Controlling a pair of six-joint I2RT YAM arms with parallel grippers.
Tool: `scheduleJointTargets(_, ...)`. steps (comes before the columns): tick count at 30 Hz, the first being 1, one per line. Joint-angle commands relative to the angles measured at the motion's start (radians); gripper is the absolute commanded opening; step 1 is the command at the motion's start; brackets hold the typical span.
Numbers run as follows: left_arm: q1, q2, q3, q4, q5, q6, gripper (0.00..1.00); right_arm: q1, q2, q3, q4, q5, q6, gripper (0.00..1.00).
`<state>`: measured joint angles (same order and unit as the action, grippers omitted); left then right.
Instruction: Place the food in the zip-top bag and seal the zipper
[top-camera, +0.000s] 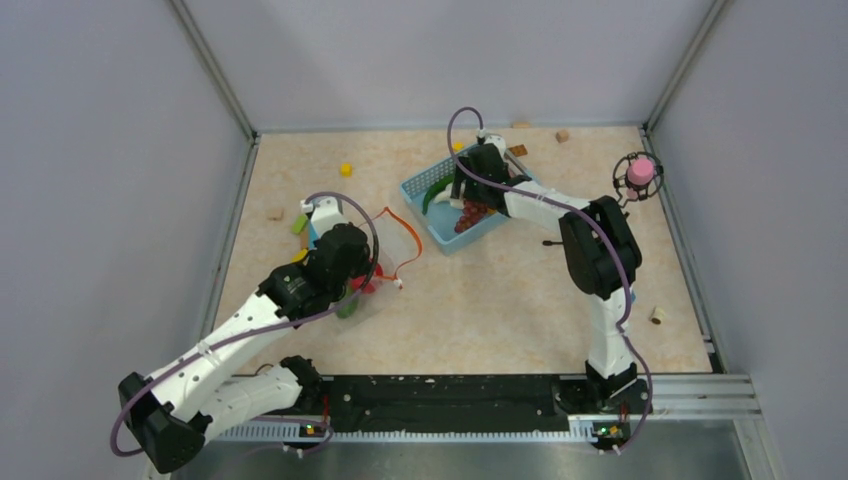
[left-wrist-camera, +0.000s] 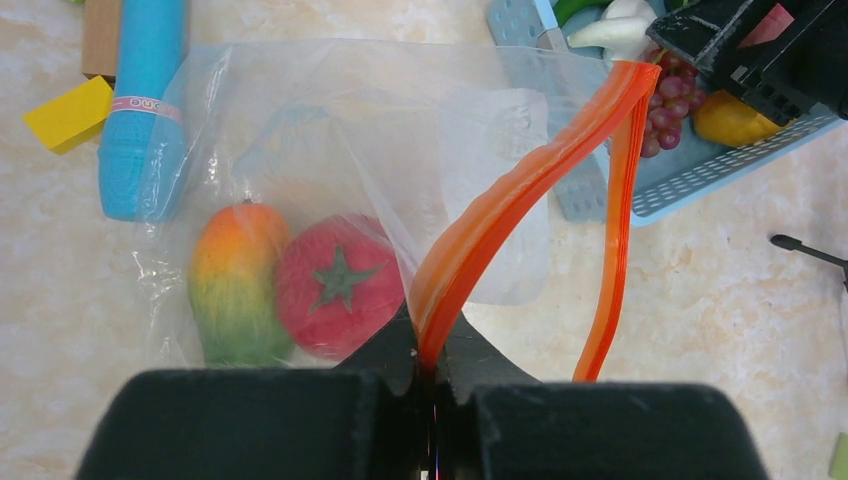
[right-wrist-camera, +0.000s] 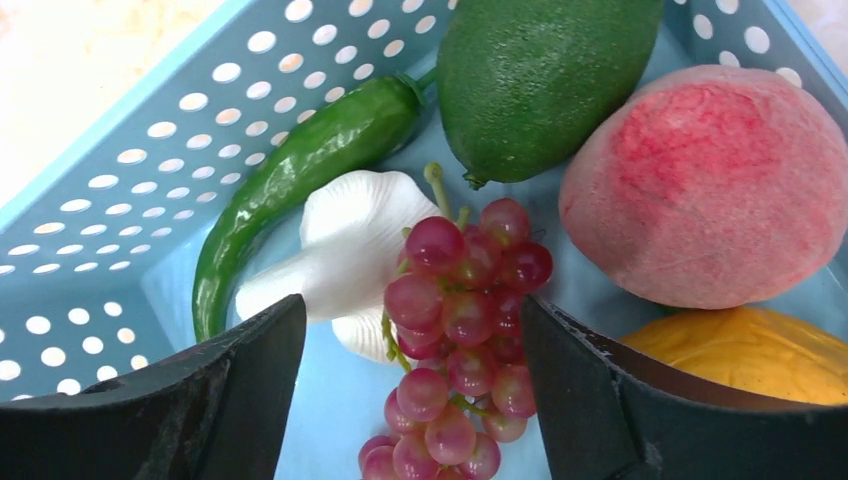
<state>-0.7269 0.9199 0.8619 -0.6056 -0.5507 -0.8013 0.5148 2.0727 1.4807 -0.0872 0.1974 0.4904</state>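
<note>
— Left claw?
— Your left gripper (left-wrist-camera: 432, 352) is pinched tight on the zipper (left-wrist-camera: 520, 195). The bag (left-wrist-camera: 330, 110) lies on the table (left-wrist-camera: 700, 320), with mango (left-wrist-camera: 235, 285) and tomato (left-wrist-camera: 338, 285) inside, touching.
— Right?
— Your right gripper (right-wrist-camera: 412, 350) gapes wide in the basket (right-wrist-camera: 120, 170), straddling the grapes (right-wrist-camera: 455, 300). Chili (right-wrist-camera: 290, 180) and peach (right-wrist-camera: 715, 185) are near them, same basket.

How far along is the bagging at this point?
Done: mango and tomato lie inside the zip-top bag. In hand: left hand pinches the zipper, right hand open over the grapes in the basket. Left: grapes, chili, peach and other basket food; zipper unsealed.
</note>
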Motion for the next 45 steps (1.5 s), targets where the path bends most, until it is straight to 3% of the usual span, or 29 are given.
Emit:
scheduleJointTargets(1, 0.004, 0.011, 0.005, 0.027, -0.007, 0.000, 0.00, 0.007, -0.014, 0.010, -0.027, 0.030, -0.028, 0.72)
scheduleJointTargets(4, 0.004, 0.011, 0.005, 0.027, -0.006, 0.001, 0.00, 0.007, 0.007, 0.024, -0.029, 0.044, -0.024, 0.66)
scheduleJointTargets(13, 0.004, 0.015, 0.003, 0.030, -0.006, 0.002, 0.00, 0.008, 0.069, 0.051, -0.021, 0.165, -0.046, 0.60)
scheduleJointTargets(16, 0.004, 0.019, 0.005, 0.029, -0.005, 0.001, 0.00, 0.007, 0.077, 0.046, -0.008, 0.150, -0.056, 0.51)
scheduleJointTargets(20, 0.004, 0.023, 0.005, 0.031, -0.002, 0.002, 0.00, 0.013, 0.045, 0.020, 0.030, 0.122, -0.067, 0.26)
scheduleJointTargets(24, 0.004, 0.021, 0.006, 0.032, 0.004, 0.004, 0.00, 0.032, -0.041, -0.036, 0.093, 0.164, -0.104, 0.11)
scheduleJointTargets(36, 0.004, 0.015, 0.003, 0.042, 0.036, 0.014, 0.00, 0.085, -0.370, -0.278, 0.315, 0.402, -0.225, 0.04)
scheduleJointTargets(45, 0.004, 0.022, 0.006, 0.049, 0.062, 0.027, 0.00, 0.089, -0.501, -0.338, 0.444, 0.379, -0.283, 0.02)
